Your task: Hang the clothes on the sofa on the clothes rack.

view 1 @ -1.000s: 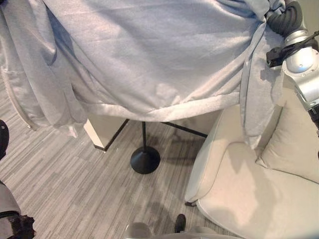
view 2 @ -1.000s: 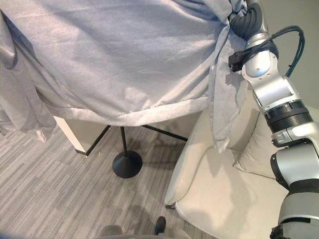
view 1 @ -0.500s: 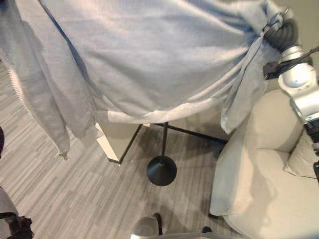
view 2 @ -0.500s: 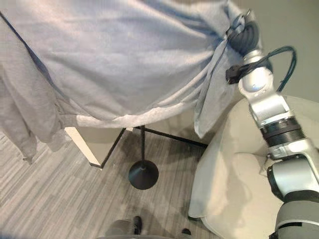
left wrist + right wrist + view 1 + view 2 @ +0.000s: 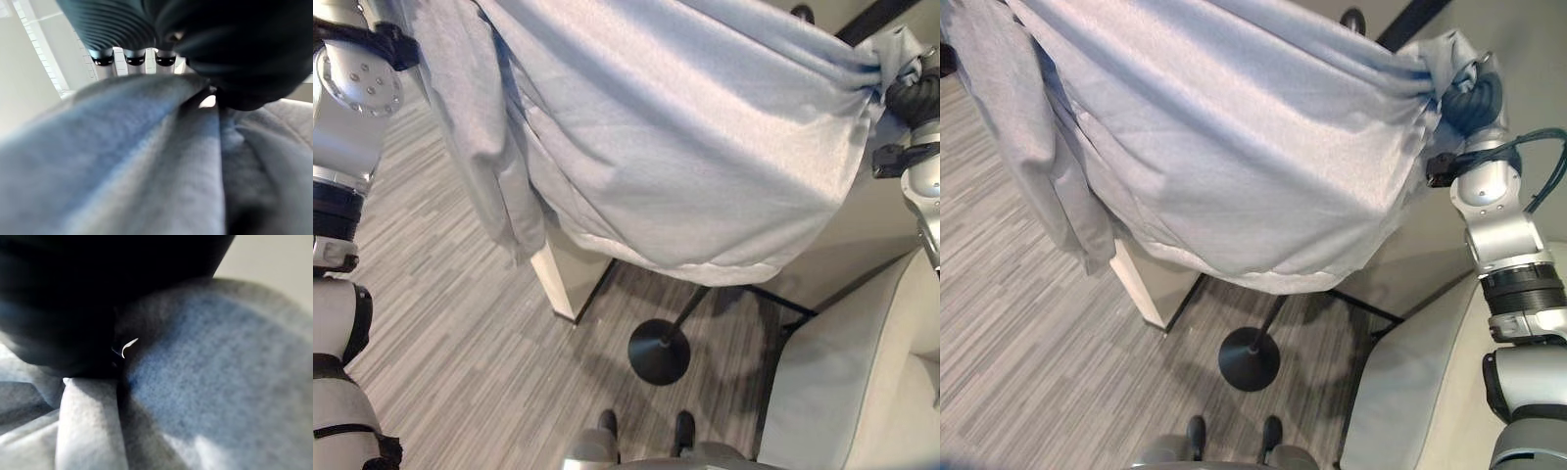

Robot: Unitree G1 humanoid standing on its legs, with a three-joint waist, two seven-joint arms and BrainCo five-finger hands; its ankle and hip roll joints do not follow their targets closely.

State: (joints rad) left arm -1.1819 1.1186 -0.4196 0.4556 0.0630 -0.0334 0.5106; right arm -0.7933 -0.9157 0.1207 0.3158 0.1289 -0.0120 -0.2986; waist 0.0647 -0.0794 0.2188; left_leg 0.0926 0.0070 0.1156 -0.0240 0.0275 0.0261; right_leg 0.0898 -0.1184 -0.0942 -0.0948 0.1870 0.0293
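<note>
A large light grey garment (image 5: 1234, 147) is held up high and spread wide between the 2 arms, well above the floor (image 5: 440, 323). Its right corner is bunched into a tight knot of folds at the right hand (image 5: 1472, 86), whose dark ribbed cover is seen at the cloth's edge with the fabric gathered and pinched in it; in the right wrist view the grey cloth (image 5: 205, 382) is pressed right against that hand. In the left wrist view, the silver dark-tipped fingers of the left hand (image 5: 134, 58) are seen in a row just past a thick fold of the same cloth (image 5: 146, 161), which is clamped between them and the dark thumb side. A sleeve (image 5: 484, 147) is left hanging down on the left side of the garment. Below the cloth's hem, a thin black pole on a round black base (image 5: 659, 352) is seen standing on the striped grey floor, beside a pale box-like piece of furniture (image 5: 570, 274). A pale cushioned sofa (image 5: 862, 392) is seen at lower right, near the base but apart from it.
</note>
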